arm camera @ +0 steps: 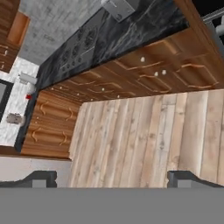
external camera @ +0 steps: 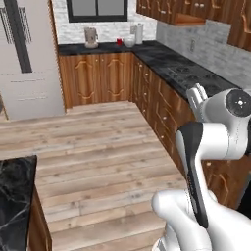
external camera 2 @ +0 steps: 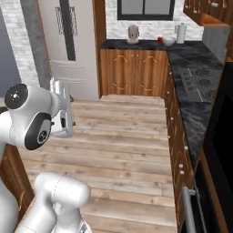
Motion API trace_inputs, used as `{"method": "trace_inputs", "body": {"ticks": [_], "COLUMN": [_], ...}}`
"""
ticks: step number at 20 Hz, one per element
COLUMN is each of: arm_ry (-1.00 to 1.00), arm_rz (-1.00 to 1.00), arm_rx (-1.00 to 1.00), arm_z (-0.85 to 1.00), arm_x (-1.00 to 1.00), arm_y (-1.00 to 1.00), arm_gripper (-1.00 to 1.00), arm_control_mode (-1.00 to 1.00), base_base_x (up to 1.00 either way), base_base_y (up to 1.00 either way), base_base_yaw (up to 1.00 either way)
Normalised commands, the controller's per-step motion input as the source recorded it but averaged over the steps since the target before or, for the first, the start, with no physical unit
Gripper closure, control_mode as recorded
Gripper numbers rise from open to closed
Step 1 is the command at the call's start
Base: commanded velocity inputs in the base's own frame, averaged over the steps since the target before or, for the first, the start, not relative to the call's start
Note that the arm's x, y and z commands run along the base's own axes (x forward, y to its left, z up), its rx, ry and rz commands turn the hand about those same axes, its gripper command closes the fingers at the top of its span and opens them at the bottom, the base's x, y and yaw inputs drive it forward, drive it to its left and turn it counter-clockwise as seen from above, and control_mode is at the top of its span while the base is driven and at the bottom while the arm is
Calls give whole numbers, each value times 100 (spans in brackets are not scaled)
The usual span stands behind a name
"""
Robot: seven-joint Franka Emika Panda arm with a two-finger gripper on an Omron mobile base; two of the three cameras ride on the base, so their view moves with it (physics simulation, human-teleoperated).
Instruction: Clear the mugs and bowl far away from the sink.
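Note:
A glossy red mug (external camera: pixel 119 42) stands on the far black counter (external camera: pixel 105 48) under the window, with a white bowl (external camera: pixel 129 43) just to its right. Both appear again in the right base view, mug (external camera 2: pixel 159 40) and bowl (external camera 2: pixel 169 41). The hand view catches the mug (arm camera: pixel 29 96) as a small red dot at the left edge. My gripper (arm camera: pixel 111 178) is open and holds nothing; it hangs over the wooden floor, far from that counter. In the left base view the gripper (external camera: pixel 197 93) sits beside the right-hand cabinets. The sink is out of view.
A tan coffee machine (external camera: pixel 90 37) and a white jug (external camera: pixel 138 33) share the far counter. A cooktop (external camera: pixel 193 73) lies in the right-hand counter, a fridge (external camera: pixel 29 54) stands at the left, and a black island corner (external camera: pixel 14 196) is near left. Wooden floor (external camera: pixel 98 147) runs between.

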Motion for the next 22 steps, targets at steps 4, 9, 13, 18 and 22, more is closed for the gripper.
{"method": "trace_inputs", "body": {"ticks": [4, 9, 13, 18, 22], "arm_ry": [0, 0, 0, 0, 0], "arm_rz": [0, 0, 0, 0, 0], "arm_rx": [0, 0, 0, 0, 0], "arm_z": [0, 0, 0, 0, 0], "arm_x": [0, 0, 0, 0, 0], "arm_y": [0, 0, 0, 0, 0], "arm_gripper": [-100, -100, -100, -100, -100], "arm_control_mode": [100, 100, 100, 100, 100], "base_base_x": [-100, -100, -100, -100, -63], "base_base_y": [-25, -21, -18, -11, -7], "base_base_yaw": [6, 6, 5, 7, 77]}}
